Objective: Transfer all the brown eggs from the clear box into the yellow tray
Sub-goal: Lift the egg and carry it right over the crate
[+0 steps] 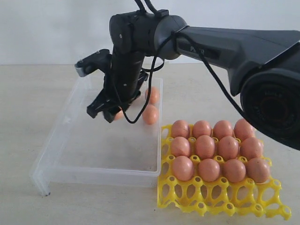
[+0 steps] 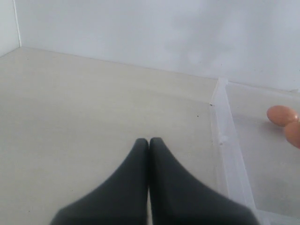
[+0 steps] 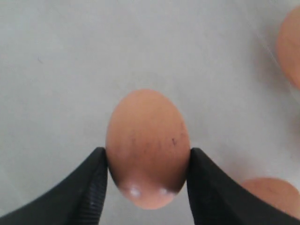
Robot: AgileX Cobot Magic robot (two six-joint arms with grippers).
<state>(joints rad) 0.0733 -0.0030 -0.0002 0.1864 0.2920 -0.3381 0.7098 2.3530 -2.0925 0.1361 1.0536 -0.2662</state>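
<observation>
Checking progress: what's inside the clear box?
Two loose eggs near its right wall, a third egg in the right jaws. The arm covers part of the box; more may hide there.

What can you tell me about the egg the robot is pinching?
The pinched egg is smooth, pinkish-brown and oval, with faint dark specks and two tiny shiny spots. The right gripper squeezes it between black fingers, one on each side. It is over the clear box, near two other eggs. Whether it touches the floor is unclear.
</observation>
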